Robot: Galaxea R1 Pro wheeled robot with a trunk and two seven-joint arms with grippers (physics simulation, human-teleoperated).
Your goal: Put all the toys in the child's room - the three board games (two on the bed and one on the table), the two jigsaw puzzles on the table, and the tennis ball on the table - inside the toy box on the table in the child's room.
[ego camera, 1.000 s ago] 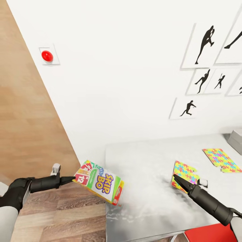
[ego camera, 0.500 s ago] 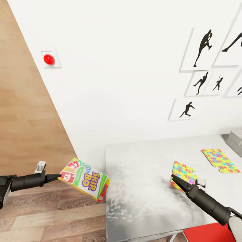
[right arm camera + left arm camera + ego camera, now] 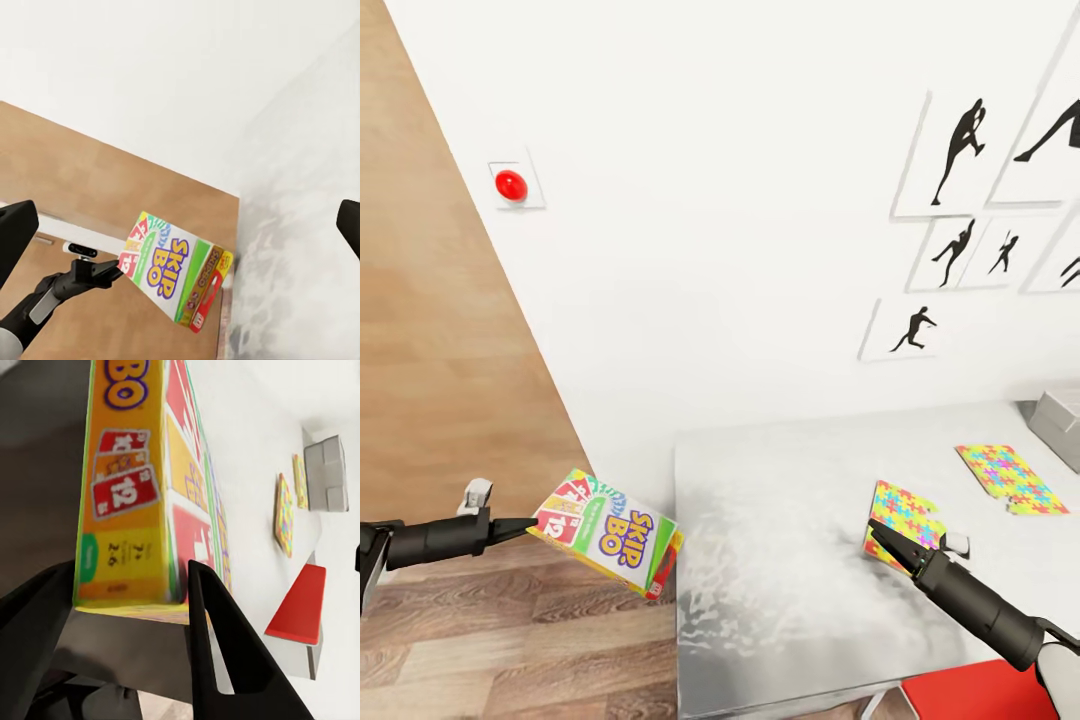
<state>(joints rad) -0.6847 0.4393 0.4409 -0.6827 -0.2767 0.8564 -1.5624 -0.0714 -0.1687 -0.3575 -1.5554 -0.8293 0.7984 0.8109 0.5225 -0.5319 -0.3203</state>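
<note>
My left gripper [image 3: 532,524] is shut on a corner of a Skip-Bo board game [image 3: 610,535], a flat white, green and red box. It hangs tilted over the wood floor just left of the table [image 3: 780,590]. In the left wrist view the box [image 3: 127,510] sits clamped between both fingers [image 3: 210,637]. My right gripper [image 3: 875,528] hovers over the table beside a jigsaw puzzle [image 3: 902,508], open, with nothing between its fingers. A second jigsaw puzzle [image 3: 1006,478] lies farther right. A corner of the grey toy box [image 3: 1060,420] shows at the right edge. The right wrist view looks across at the held box [image 3: 176,277].
A white wall with black silhouette prints [image 3: 960,150] and a red button [image 3: 510,185] runs behind the table. A red seat [image 3: 980,695] stands at the table's near right. Wood floor [image 3: 510,640] lies left of the table edge.
My left arm has carried the Skip-Bo box leftward, from overlapping the table's left edge to hanging just off it. The right arm has barely moved.
</note>
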